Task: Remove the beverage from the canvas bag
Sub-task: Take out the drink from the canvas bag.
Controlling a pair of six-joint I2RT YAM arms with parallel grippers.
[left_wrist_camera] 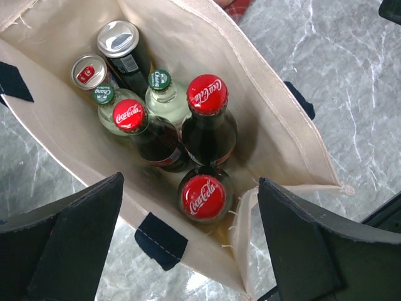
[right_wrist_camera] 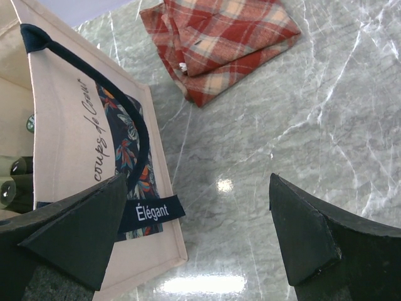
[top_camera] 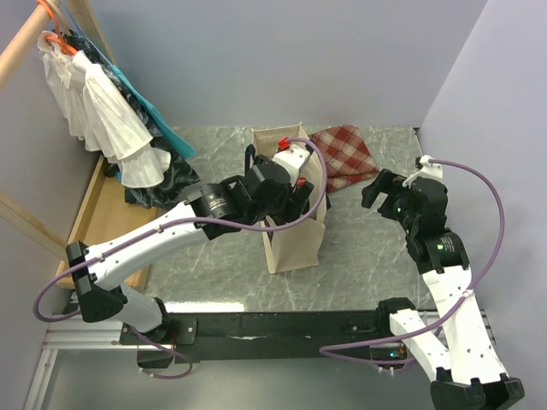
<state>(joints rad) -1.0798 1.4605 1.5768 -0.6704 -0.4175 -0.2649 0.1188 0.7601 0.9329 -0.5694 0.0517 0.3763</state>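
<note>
The cream canvas bag (top_camera: pixel 295 246) stands upright mid-table with its mouth open. Inside the canvas bag (left_wrist_camera: pixel 276 119) stand several beverages: three Coca-Cola bottles with red caps (left_wrist_camera: pixel 203 196) (left_wrist_camera: pixel 207 94) (left_wrist_camera: pixel 130 115), two green-capped bottles (left_wrist_camera: pixel 161 80) and two cans (left_wrist_camera: pixel 118 39). My left gripper (top_camera: pixel 291 184) hovers over the bag's mouth. That left gripper (left_wrist_camera: pixel 190 183) is open, its fingers straddling the bag's near corner above the closest red cap and touching nothing. My right gripper (top_camera: pixel 376 192) is open over bare marble, right of the bag's printed broad side (right_wrist_camera: pixel 69 157), and this right gripper (right_wrist_camera: pixel 197 182) is empty.
A folded red checked cloth (top_camera: pixel 346 154) lies behind the bag at the right, also the cloth (right_wrist_camera: pixel 219 47) ahead of the right gripper. Clothes (top_camera: pixel 102 111) hang on a rail at the far left above a wooden shelf (top_camera: pixel 94 213). Walls close in the grey marble table (top_camera: pixel 367 256).
</note>
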